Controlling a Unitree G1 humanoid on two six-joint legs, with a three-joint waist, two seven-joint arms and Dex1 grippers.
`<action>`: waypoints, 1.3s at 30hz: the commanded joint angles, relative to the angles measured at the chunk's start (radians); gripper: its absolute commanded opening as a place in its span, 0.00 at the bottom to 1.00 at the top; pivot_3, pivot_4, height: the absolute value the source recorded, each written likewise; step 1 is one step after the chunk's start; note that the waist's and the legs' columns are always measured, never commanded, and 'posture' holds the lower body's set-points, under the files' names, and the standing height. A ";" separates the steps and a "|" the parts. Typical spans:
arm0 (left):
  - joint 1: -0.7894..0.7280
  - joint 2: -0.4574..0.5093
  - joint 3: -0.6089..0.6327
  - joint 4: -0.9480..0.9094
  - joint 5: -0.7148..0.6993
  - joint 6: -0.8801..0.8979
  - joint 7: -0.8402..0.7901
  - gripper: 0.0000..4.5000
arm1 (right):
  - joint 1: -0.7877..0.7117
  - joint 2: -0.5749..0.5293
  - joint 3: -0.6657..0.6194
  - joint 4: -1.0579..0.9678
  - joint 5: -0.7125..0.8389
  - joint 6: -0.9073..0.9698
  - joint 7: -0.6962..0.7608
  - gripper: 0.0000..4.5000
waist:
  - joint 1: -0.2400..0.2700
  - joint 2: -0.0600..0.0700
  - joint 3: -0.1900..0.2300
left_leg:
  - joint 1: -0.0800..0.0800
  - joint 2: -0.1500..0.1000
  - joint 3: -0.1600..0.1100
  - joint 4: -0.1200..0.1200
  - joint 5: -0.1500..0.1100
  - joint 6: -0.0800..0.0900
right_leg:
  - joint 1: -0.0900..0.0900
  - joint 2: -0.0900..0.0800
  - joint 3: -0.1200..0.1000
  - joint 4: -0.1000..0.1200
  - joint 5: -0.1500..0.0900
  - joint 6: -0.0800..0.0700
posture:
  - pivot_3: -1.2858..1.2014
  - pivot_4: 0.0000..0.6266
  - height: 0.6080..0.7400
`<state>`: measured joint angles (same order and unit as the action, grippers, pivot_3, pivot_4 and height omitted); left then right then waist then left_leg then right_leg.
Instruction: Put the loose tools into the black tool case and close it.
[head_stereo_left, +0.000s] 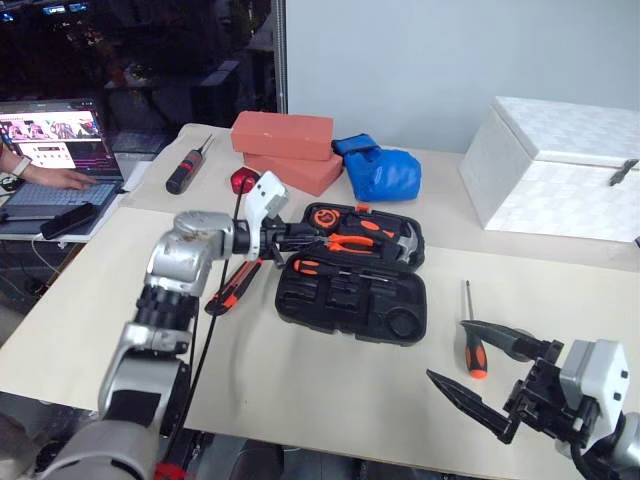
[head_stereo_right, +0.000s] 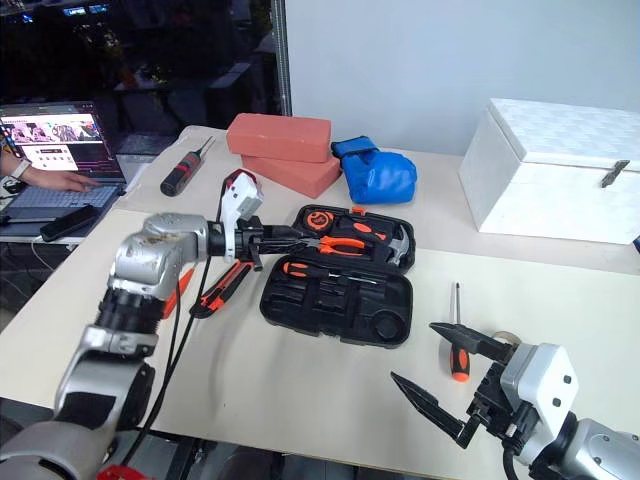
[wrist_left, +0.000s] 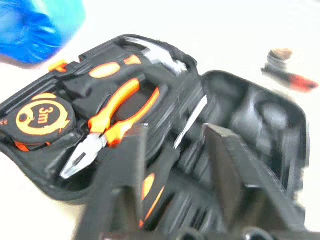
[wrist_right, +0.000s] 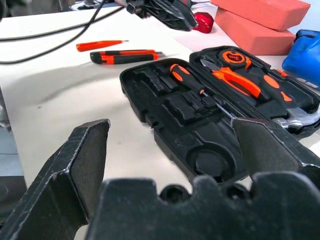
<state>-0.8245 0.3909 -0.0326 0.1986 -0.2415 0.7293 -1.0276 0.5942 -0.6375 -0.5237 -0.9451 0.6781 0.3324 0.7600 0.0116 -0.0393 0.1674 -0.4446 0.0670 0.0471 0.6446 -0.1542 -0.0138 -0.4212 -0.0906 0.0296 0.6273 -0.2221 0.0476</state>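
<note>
We see the black tool case (head_stereo_left: 352, 290) lying open on the table (head_stereo_left: 300, 390), its far half holding an orange tape measure (wrist_right: 235, 56), orange-handled pliers (wrist_right: 235, 80) and a hammer (head_stereo_left: 405, 240). One orange-and-black screwdriver (wrist_right: 192, 85) lies in the near half of the case, its shaft running across the recesses. The left gripper (head_stereo_left: 300, 237) hovers over the case's left edge; in the left wrist view its two black fingers (wrist_left: 125, 170) stand a narrow gap apart above that screwdriver, with nothing between them. To the left of the case, on the table, the orange-and-black utility knife (wrist_right: 125, 56) lies just beside the slim all-orange screwdriver (wrist_right: 100, 45). To the right of the case, well apart from it, another orange-and-black screwdriver (head_stereo_left: 473, 345) rests with its tip pointing away from us, and the small tape ring (head_stereo_right: 506, 340) sits just beyond it. The right gripper (head_stereo_left: 490, 375) is held near this screwdriver with its fingers spread wide and empty. Behind the case stand two red bricks (head_stereo_left: 285, 145), a blue glove (head_stereo_left: 380, 170) and a white box (head_stereo_left: 560, 170); a black-and-red screwdriver (head_stereo_left: 185, 170) lies at the far left.
</note>
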 joint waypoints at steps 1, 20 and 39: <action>0.040 -0.051 0.082 -0.164 -0.060 0.077 0.154 0.03 | -0.005 0.007 -0.012 -0.019 0.012 -0.022 -0.011 1.00 | 0.000 0.000 0.000 | 0.000 0.000 0.000 0.000 0.000 0.000 | 0.000 0.000 0.000 0.000 0.000 0.000 | 0.52 0.24 1.00; 0.186 -0.278 -0.025 -0.148 0.036 -0.075 0.556 0.01 | -0.014 0.026 0.026 -0.035 -0.034 -0.026 -0.056 1.00 | -0.001 0.000 0.000 | 0.003 -0.002 -0.001 0.000 0.000 0.000 | 0.001 0.000 0.002 0.000 0.000 0.000 | 0.52 0.24 1.00; 0.269 -0.188 -0.020 -0.234 -0.018 -0.088 0.488 0.01 | -0.083 -0.010 0.050 0.015 -0.037 -0.011 -0.033 1.00 | -0.007 0.001 -0.013 | 0.005 -0.001 0.000 -0.001 -0.005 -0.008 | 0.002 0.000 0.001 -0.001 0.000 0.000 | 0.52 0.24 1.00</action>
<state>-0.5390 0.2037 -0.1002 0.0556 -0.2070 0.6579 -0.5258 0.5237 -0.6356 -0.4646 -0.9275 0.6321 0.3325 0.7187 0.0043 -0.0387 0.1549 -0.4405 0.0655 0.0468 0.6439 -0.1589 -0.0215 -0.4198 -0.0909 0.0310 0.6267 -0.2219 0.0471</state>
